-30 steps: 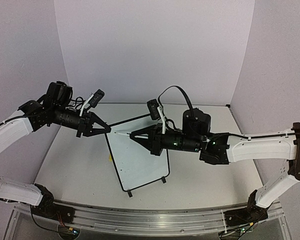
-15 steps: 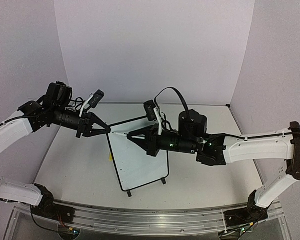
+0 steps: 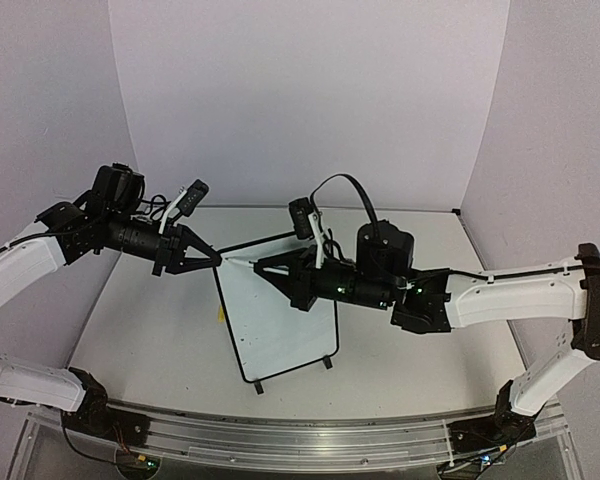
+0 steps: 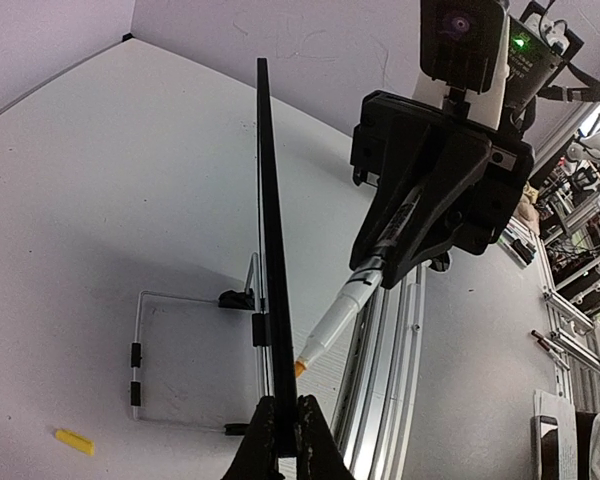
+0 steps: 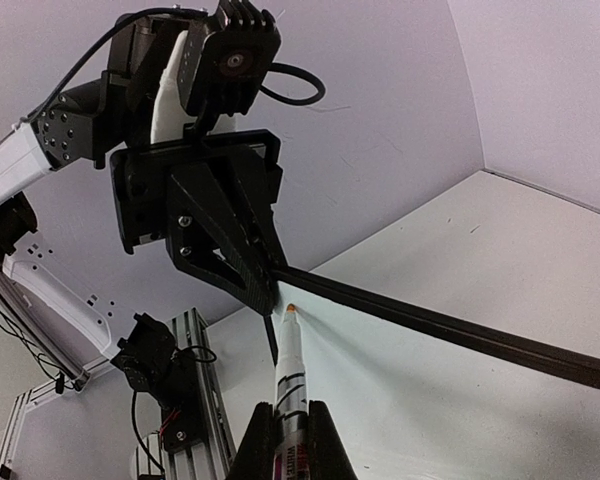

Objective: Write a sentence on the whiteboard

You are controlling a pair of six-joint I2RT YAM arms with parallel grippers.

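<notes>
The whiteboard stands upright mid-table, white with a thin black frame and two black feet. My left gripper is shut on its top left corner; in the left wrist view the gripper pinches the frame edge. My right gripper is shut on a white marker with a yellow-orange tip. The tip sits at the board's face near the top left corner, just beside my left fingers. No written sentence shows on the board.
A small yellow cap lies on the table left of the board, also seen in the top view. The board's wire stand reaches behind it. An aluminium rail runs along the near table edge.
My right gripper has moved left with the marker, bringing the tip closer to the board's top left corner. The left arm and the board have not moved.
</notes>
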